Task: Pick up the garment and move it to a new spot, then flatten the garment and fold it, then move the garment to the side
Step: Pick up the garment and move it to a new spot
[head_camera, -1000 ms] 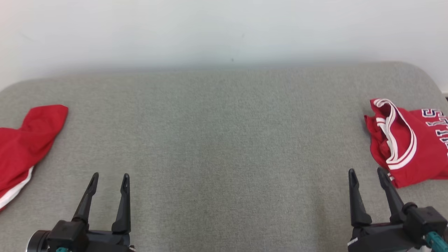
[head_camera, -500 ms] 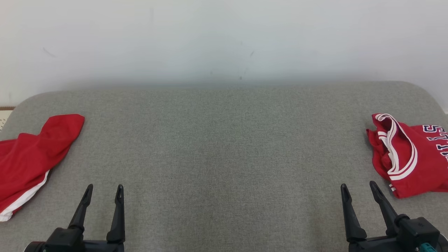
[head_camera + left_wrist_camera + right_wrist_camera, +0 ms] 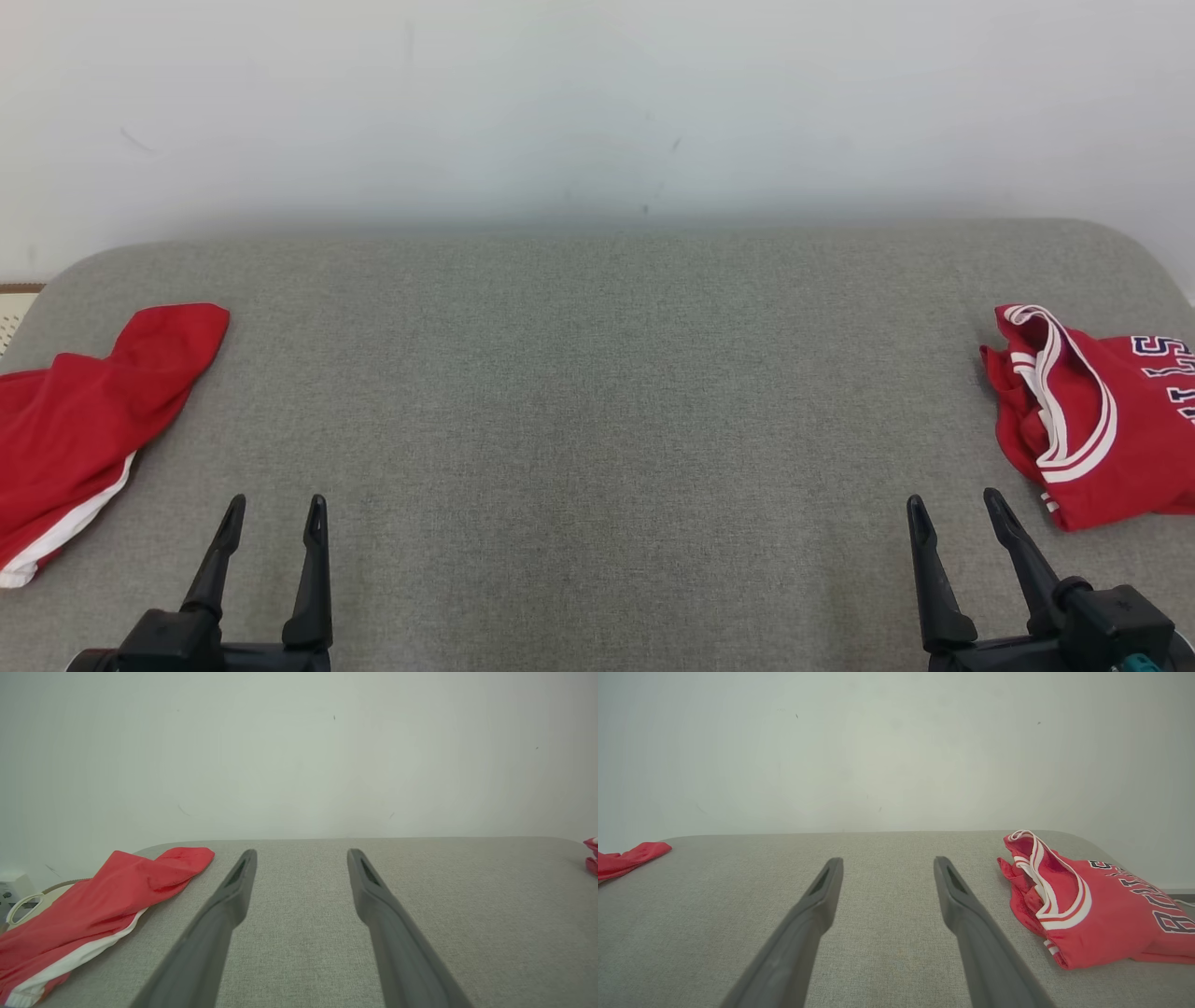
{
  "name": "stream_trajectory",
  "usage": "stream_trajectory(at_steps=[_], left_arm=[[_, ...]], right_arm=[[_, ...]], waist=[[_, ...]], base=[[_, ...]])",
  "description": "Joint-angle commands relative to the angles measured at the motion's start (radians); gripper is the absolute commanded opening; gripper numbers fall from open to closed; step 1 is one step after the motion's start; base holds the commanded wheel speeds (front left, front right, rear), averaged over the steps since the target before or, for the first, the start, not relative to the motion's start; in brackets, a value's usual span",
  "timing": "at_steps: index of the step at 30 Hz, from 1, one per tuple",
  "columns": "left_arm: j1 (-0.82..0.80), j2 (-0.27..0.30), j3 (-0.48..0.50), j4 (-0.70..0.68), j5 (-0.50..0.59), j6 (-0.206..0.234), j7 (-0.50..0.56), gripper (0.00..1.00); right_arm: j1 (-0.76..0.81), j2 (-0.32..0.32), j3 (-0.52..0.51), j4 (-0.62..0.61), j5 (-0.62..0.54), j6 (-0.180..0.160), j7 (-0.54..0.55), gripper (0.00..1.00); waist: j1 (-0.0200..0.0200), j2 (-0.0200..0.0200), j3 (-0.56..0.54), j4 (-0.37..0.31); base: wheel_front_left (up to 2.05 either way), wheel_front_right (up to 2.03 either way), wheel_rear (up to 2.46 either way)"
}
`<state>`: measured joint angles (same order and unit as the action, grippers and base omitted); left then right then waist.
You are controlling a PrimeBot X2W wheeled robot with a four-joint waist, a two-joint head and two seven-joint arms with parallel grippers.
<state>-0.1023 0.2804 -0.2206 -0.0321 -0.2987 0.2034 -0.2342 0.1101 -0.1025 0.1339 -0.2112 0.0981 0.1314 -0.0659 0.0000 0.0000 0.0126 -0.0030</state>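
Left pincer and right pincer gape wide, both empty, over the grey fabric-covered counter.
The crumpled red jersey with white trim lies at the counter's right edge, near the right pincer; a red white-striped garment lies far left.

We count two red garments, jersey and striped piece; two grippers, left gripper and right gripper; one grey cushion.

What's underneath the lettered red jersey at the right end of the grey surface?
The lettered jersey lies crumpled directly on the grey padded surface; nothing pokes out from beneath. Whatever its folds cover cannot be seen.
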Motion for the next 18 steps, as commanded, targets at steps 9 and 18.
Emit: stream_trajectory(at_steps=[9, 18], left_arm=[[0.001, 0.008, -0.006, -0.002, 0.000, 0.005, -0.002, 1.00], [-0.033, -0.020, -0.011, 0.007, -0.016, 0.006, -0.012, 1.00]], right_arm=[[0.002, -0.006, 0.004, -0.002, 0.014, -0.001, -0.012, 1.00], [0.014, -0.019, 0.004, -0.017, 0.021, -0.001, -0.001, 1.00]], waist=[[0.0000, 0.0000, 0.004, 0.015], [0.0000, 0.0000, 0.007, 0.192]], base=[[0.00, 0.00, 0.00], [0.00, 0.00, 0.00]])
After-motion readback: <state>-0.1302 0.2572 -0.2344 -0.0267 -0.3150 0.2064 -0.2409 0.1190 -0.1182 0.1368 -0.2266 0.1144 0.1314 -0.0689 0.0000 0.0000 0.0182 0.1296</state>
